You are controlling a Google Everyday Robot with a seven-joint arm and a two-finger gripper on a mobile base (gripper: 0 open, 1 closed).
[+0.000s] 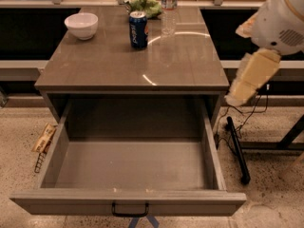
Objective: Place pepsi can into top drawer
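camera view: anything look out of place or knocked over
One thing: a yellowish packet lies on the floor, left of the open top drawer. The pepsi can, bowl and bottle stand upright; nothing spilled. The gripper is in view, right.

The robot's arm (pixel 280 18) shows at the right edge as a rounded white shell with a small perforated grille patch. Below it is a flat cream-yellow segment (pixel 251 75) with a paler tip. The gripper lies inside the frame.
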